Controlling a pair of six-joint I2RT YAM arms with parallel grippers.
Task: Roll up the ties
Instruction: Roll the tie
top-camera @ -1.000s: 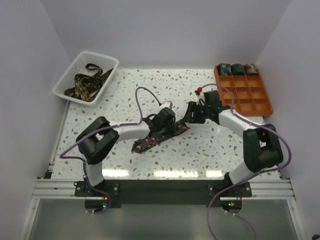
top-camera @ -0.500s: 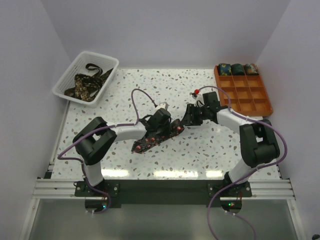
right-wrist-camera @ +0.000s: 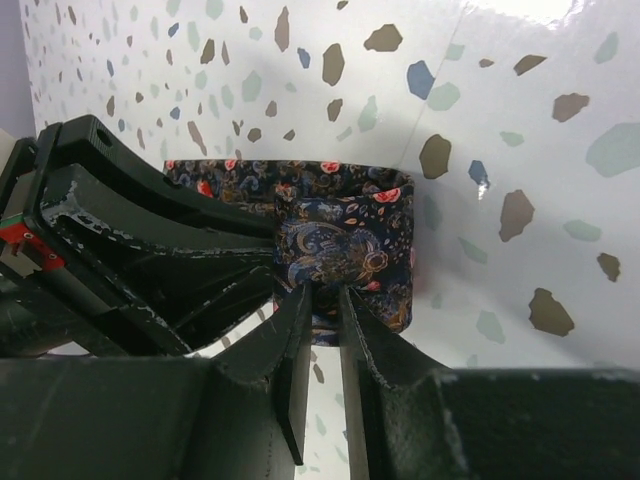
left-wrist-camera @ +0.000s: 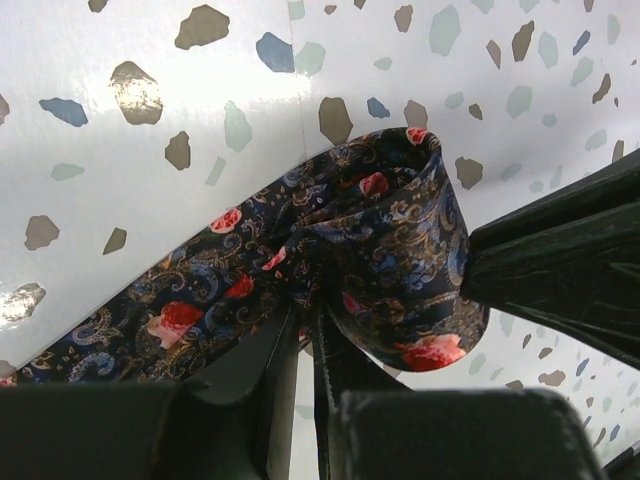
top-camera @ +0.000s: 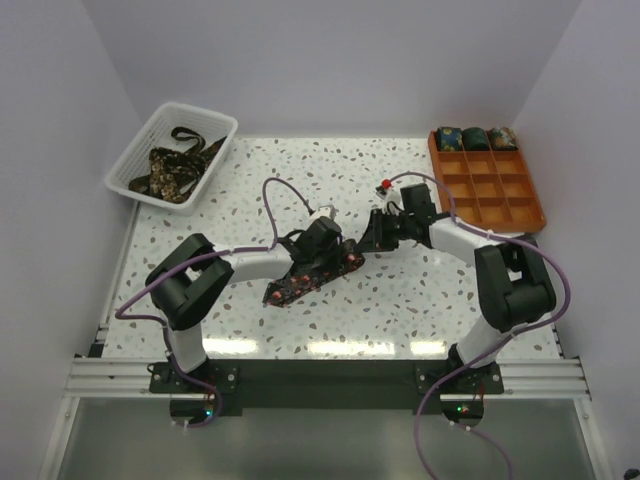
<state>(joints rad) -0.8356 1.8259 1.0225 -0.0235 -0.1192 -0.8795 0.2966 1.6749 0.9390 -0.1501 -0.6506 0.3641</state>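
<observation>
Your left gripper is pinched tight on the tie at table centre. Your right gripper, jaws narrow, nips its rolled end, at 2 o'clock from the flat tail.

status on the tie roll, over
Left gripper pinching tie behind the roll. Right gripper shut on rolled end. Grippers crowd each other, nothing else in the way.

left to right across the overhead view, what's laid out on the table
white mesh basket holding loose ties → floral tie being rolled at mid-table → orange gridded tray with rolled ties in its far row
</observation>
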